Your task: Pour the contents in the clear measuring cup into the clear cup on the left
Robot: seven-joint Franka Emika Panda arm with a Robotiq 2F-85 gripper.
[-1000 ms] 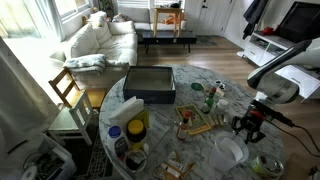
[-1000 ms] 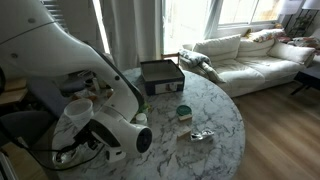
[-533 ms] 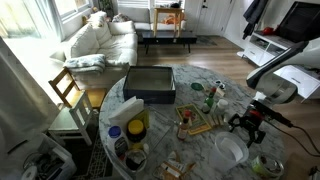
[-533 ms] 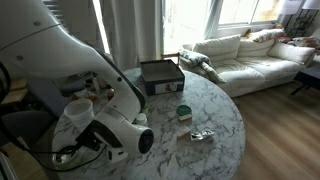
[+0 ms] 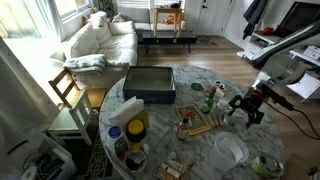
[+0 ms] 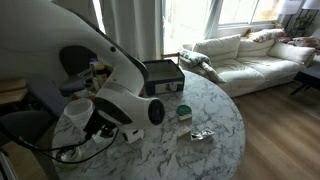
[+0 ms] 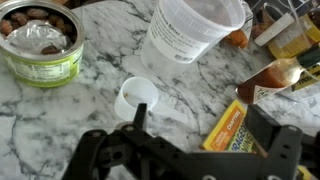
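Observation:
The clear measuring cup [image 7: 195,30], a wide tub with printed markings, stands upright on the marble table near the top of the wrist view. In an exterior view it is the pale round tub [image 5: 231,150] at the table's near right. A small clear cup [image 7: 135,97] stands just below and left of it, apart from it. My gripper [image 7: 200,135] hangs above the table with both black fingers [image 7: 135,128] spread wide and nothing between them. In an exterior view the gripper [image 5: 247,108] is raised, behind the tub. What the cups hold cannot be made out.
A green tin of nuts [image 7: 40,45] sits left of the measuring cup. A yellow box [image 7: 232,128] and a brown bottle [image 7: 272,75] lie under my right finger. A black tray [image 5: 150,83] stands at the table's far side, and bottles and jars [image 5: 132,130] crowd the near left.
The jaws went from half open to wide open. The gripper lifted off the table near the tub and moved up and back.

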